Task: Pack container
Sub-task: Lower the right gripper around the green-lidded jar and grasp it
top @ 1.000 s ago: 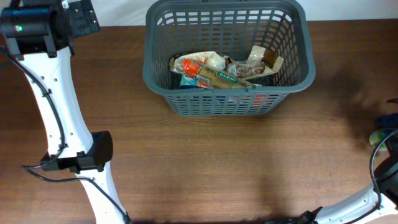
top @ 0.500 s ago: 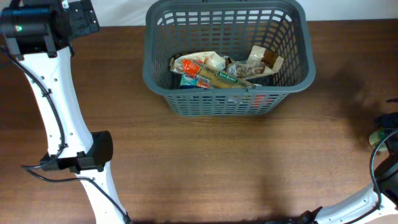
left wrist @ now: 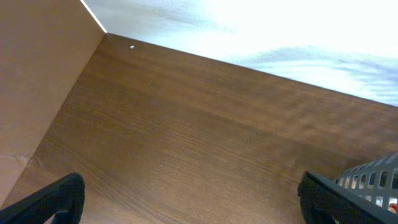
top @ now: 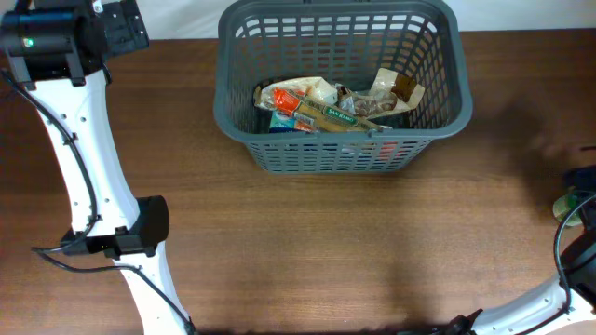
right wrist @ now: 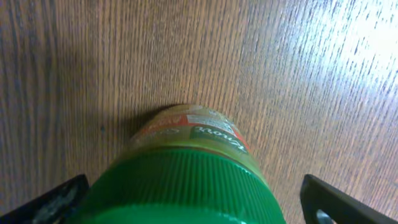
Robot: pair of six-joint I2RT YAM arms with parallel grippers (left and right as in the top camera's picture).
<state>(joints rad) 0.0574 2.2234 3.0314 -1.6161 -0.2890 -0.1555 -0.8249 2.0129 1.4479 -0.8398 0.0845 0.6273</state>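
Basket [top: 223, 102] of dark grey slotted plastic stands upright at the far middle of the wooden table [top: 307, 251]. I also catch a corner of its rim at the lower right of my left wrist view. On its bottom lie several food packets [top: 326, 104] in a loose heap. A red-and-white patch shows through the front slots, but I cannot tell what it is. My left gripper [left wrist: 193, 202] hangs over the table at the far left, fingers spread wide apart, with only wood showing between them. My right gripper [right wrist: 193, 205] is at the right edge, fingers just as wide, one on each side of a green-lidded jar [right wrist: 186, 134] standing upright on the wood. I cannot tell whether either finger touches it.
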